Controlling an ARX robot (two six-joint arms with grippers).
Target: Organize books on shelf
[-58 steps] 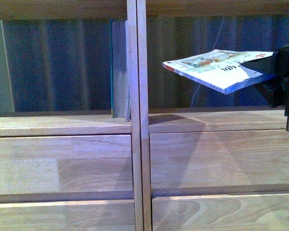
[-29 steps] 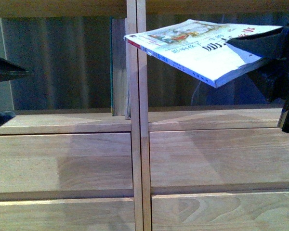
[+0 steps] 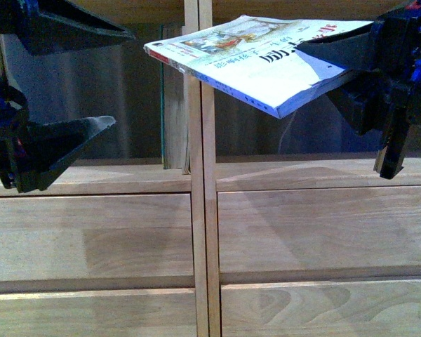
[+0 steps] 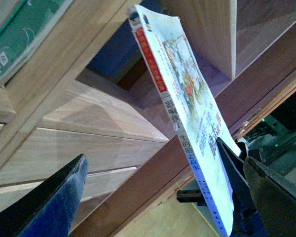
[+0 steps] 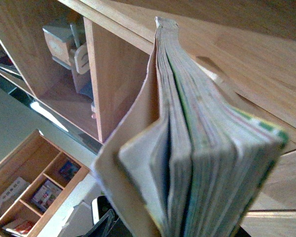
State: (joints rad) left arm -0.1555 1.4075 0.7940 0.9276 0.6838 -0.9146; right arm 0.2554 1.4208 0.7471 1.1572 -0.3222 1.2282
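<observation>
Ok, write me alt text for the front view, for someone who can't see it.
The right gripper holds a white paperback, cover up and tilted, before the shelf. The left gripper is open; a teal-edged book stands upright in the left compartment.

Your front view is dim with a heavy blue-purple cast, and the thin white paperback with black lettering (image 3: 266, 74) nearly blows out. Soft-edged shadows lie across the drawer fronts of the light natural-wood shelf (image 3: 316, 232), so the light's coming from above. In the right wrist view the near page edges are mushy blur. The left wrist view's sharper, and the spine lettering is crisp.
</observation>
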